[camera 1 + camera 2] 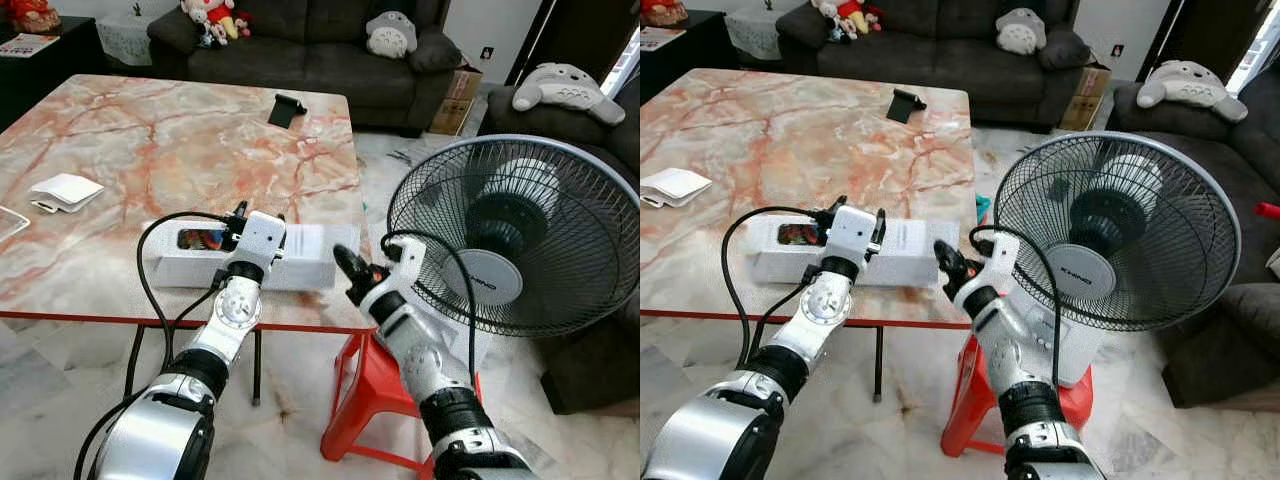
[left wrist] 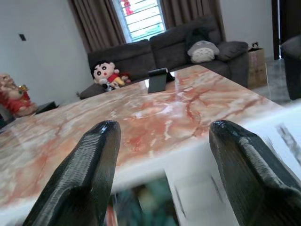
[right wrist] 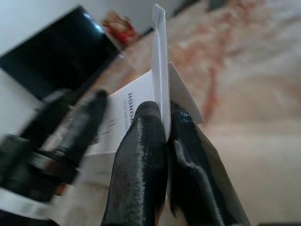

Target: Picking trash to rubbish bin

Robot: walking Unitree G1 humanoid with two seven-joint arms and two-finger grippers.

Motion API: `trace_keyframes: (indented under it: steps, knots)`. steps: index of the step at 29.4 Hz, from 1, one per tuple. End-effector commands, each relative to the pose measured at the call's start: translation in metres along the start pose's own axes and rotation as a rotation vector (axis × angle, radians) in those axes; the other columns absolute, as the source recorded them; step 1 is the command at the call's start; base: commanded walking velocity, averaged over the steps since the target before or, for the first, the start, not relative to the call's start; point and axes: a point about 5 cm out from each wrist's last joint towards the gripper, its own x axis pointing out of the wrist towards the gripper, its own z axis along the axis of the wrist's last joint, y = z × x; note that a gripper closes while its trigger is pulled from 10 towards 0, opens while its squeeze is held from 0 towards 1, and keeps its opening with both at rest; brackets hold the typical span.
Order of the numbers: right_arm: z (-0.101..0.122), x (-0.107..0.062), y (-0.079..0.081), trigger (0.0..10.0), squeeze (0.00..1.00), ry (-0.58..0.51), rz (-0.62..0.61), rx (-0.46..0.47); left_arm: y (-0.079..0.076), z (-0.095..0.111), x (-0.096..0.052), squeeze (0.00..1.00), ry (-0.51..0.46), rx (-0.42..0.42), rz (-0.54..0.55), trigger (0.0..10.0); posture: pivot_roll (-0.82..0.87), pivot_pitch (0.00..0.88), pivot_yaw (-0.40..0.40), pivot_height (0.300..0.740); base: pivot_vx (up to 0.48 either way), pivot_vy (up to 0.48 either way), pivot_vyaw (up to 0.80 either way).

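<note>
A long white box (image 1: 240, 262) lies near the front edge of a marble table (image 1: 150, 150) veined in orange and red. Much of the box is hidden behind the robot's left wrist housing, and the printing on its lid is blurred; in the right wrist view only the letters "HONOR" can be read. A dark, colourful patch shows at its left end, too small to make out.

The left arm reaches forward from the lower left, its black cable looping over the table edge. The left gripper (image 2: 162, 174) hangs just above the box, fingers (image 2: 80, 179) spread wide apart with nothing between them.

The right arm bends up from the lower right, beside a standing fan (image 1: 510, 235) on a red plastic stool (image 1: 365, 400). The right gripper (image 3: 165, 136) is at the box's right end, its two fingers pinched tight on a thin white flap (image 3: 160, 61) standing up from that end.

Farther back lie a small black stand (image 1: 287, 109), a white pouch (image 1: 66, 192), and a dark sofa (image 1: 300, 40) with plush toys.
</note>
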Motion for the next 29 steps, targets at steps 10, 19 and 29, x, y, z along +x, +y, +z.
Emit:
trace_keyframes:
  steps: [10,19,29]
  knots:
    - [0.0054,0.0043,0.0169,10.0,0.00,-0.065,0.097,0.024,0.0039,0.0046,-0.0056,0.00,-0.059,-0.051,0.067,10.0,-0.05,0.000,-0.089,0.740,0.000,0.000,0.00]
    - [0.0040,0.0002,0.0138,10.0,0.00,-0.065,0.086,0.022,-0.0002,0.0096,-0.0065,0.00,-0.088,-0.060,0.068,10.0,-0.04,0.000,-0.092,0.740,0.000,0.000,0.00]
    - [-0.0008,-0.0025,0.0131,10.0,0.00,-0.044,0.083,0.021,-0.0014,0.0114,-0.0066,0.00,-0.097,-0.066,0.065,10.0,-0.05,0.009,-0.094,0.740,0.000,0.000,0.00]
